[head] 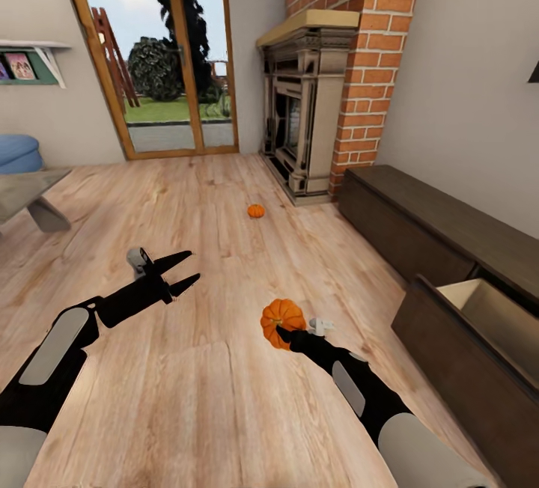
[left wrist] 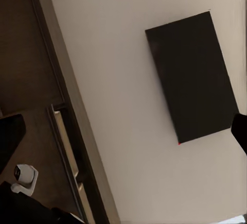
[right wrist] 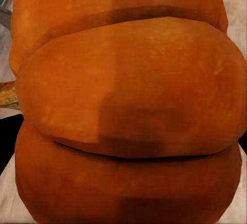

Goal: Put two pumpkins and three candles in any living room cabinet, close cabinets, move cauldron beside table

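Observation:
My right gripper is shut on an orange ribbed pumpkin, held above the floor; its ribs crowd the right wrist view. A second pumpkin lies on the floor in front of the fireplace. The pale camera mount on my right wrist appears in the left wrist view. A grey camera mount sits just behind my open left gripper. The long dark cabinet runs along the right wall, with one drawer pulled out showing a tan interior.
A brick chimney with a fireplace stands at the back. Glass doors lead outside. A grey table and a blue seat sit at the left. A black TV hangs on the wall above the cabinet.

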Controlling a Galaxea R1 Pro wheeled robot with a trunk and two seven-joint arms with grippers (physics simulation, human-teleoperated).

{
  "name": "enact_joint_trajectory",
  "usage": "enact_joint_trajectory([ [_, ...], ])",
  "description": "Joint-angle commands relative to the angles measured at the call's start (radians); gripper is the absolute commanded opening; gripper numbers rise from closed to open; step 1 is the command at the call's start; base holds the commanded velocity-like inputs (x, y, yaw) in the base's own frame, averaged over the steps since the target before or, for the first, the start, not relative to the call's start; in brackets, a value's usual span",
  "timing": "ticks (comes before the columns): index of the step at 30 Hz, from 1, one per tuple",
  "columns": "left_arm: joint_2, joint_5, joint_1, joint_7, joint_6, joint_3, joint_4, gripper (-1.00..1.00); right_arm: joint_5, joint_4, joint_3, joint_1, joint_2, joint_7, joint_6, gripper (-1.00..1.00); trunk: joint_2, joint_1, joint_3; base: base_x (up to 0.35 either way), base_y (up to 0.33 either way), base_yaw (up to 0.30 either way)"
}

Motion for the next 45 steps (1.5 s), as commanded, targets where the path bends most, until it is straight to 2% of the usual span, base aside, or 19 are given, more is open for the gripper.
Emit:
enact_joint_trajectory([
  [1, 0.0, -0.001, 0.0, 0.0, 0.0, 0.0, 0.002, 1.0, -0.001, 0.0, 0.0, 0.0, 0.0, -0.002, 0.0, -1.0, 0.0, 0.0, 0.004, 0.0, 0.0, 0.285],
  [6, 0.0, -0.001, 0.0, 0.0, 0.0, 0.0, 0.013, 1.0, -0.001, 0.0, -0.001, 0.0, 0.0, -0.004, 0.0, -1.0, 0.001, -0.003, 0.023, 0.0, 0.0, 0.199],
  [10, 0.001, 0.004, 0.0, -0.001, 0.0, 0.0, 0.028, 1.0, 0.0, 0.0, 0.0, 0.0, 0.0, -0.006, 0.001, -1.0, 0.001, -0.003, 0.023, 0.0, 0.0, 0.027],
  [14, 0.0, 0.011, 0.0, -0.007, -0.001, 0.001, 0.081, 1.0, 0.008, 0.001, -0.001, 0.0, -0.002, -0.004, -0.001, -1.0, 0.001, -0.003, 0.023, 0.0, 0.0, 0.002],
  [16, 0.0, 0.011, 0.0, -0.01, -0.001, 0.001, 0.092, 1.0, 0.01, 0.016, -0.001, 0.0, -0.001, -0.004, -0.026, -1.0, 0.001, -0.003, 0.023, 0.0, 0.0, 0.0],
  [20, 0.0, 0.012, 0.0, -0.011, -0.001, 0.002, 0.096, 1.0, 0.009, 0.029, -0.001, 0.0, -0.001, -0.004, -0.067, -1.0, 0.001, -0.003, 0.023, 0.0, 0.0, 0.0],
  [30, -0.001, 0.013, 0.0, -0.011, -0.002, 0.002, 0.098, 1.0, 0.009, 0.032, -0.001, 0.0, 0.0, -0.004, -0.072, -1.0, 0.001, -0.003, 0.02, 0.0, 0.0, 0.0],
  [35, -0.029, 0.005, 0.0, -0.009, -0.002, 0.002, 0.098, 1.0, 0.008, 0.031, -0.001, 0.0, -0.001, -0.003, -0.067, -1.0, 0.001, -0.003, 0.018, 0.0, 0.0, 0.0],
  [45, -0.033, 0.003, 0.0, -0.006, -0.002, 0.002, 0.098, 1.0, 0.007, 0.03, -0.001, 0.0, -0.001, -0.002, -0.064, -1.0, 0.001, -0.003, 0.004, 0.0, 0.0, 0.0],
])
